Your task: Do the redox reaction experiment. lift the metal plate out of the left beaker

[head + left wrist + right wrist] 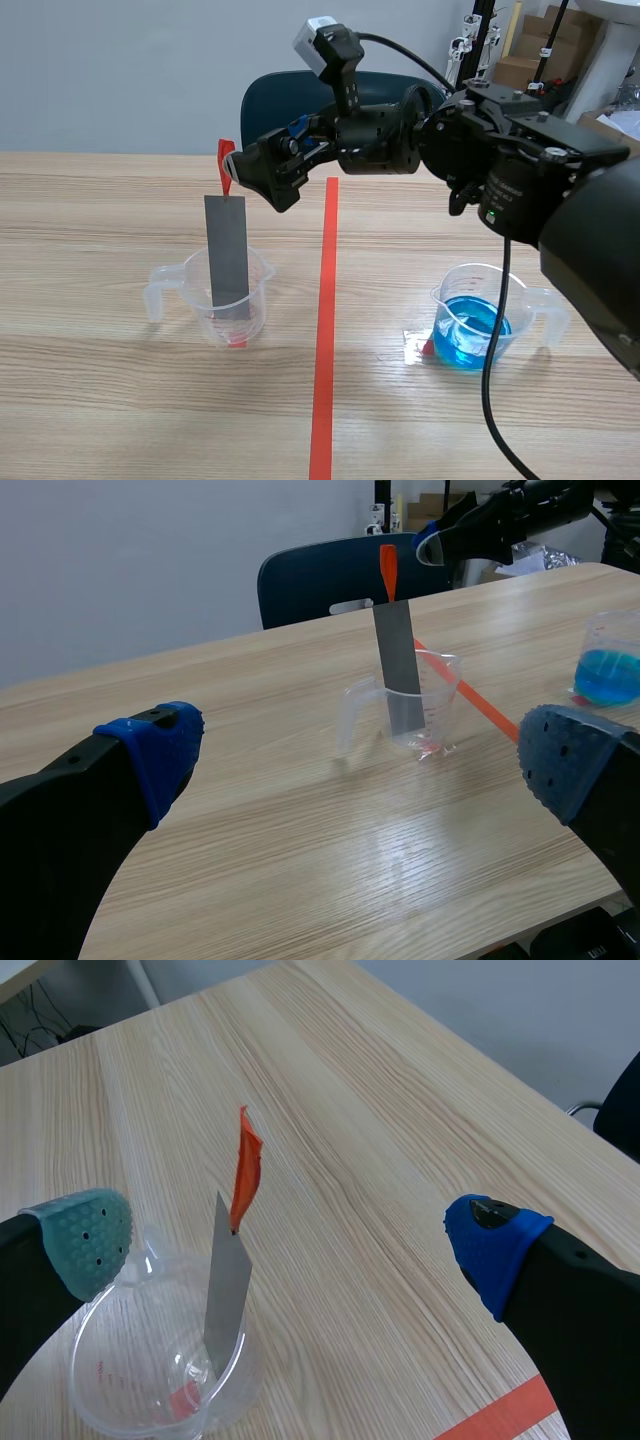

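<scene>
In the scene view the right arm reaches across the red tape line (324,330) from the right, raised, and the right gripper (252,178) hangs just beside the red tab (226,160) atop the metal plate (227,255). That flat, dull grey strip stands upright in the left beaker (205,305), a clear plastic cup with a handle and spout on the pale wood-grain table (100,400). Well apart, past the line, the right beaker (478,318) holds blue liquid; a blue chair (290,100) and cardboard boxes (540,45) sit behind. In the left wrist view the left gripper (360,762) is spread wide, its dotted blue pads high over the table, with the beaker and plate ahead between the fingers and the other arm's gripper beyond the tab. In the right wrist view the fingers stand wide apart, holding nothing, one pad grey-green and one blue; the plate and its crumpled tab rise between them, nearer the grey-green pad, nothing blocking.
</scene>
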Controlling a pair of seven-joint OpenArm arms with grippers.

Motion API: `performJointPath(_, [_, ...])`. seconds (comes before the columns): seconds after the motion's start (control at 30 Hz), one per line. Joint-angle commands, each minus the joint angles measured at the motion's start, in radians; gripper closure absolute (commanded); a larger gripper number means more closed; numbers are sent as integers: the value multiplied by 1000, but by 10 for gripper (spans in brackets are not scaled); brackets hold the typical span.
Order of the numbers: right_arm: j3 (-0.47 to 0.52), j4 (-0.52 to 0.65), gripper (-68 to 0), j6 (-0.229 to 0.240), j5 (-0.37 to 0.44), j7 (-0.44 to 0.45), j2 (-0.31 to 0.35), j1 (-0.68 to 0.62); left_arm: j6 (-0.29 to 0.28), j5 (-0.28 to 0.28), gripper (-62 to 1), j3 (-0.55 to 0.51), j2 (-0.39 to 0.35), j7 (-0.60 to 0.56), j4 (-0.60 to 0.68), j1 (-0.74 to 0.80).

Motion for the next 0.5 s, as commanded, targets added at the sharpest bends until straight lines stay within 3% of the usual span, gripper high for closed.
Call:
performJointPath(0.0, [-11,-20,-679,12,7,25,-20,41,1,-7,-623,5,3,-13,12,1])
performJointPath(0.17, [-55,-102,-679,12,-3,95,-55,75,1,-7,-623,5,3,-13,12,1])
performJointPath(0.47, [-102,-111,-679,12,-82,285,-63,83,1,-7,-623,5,3,-14,12,1])
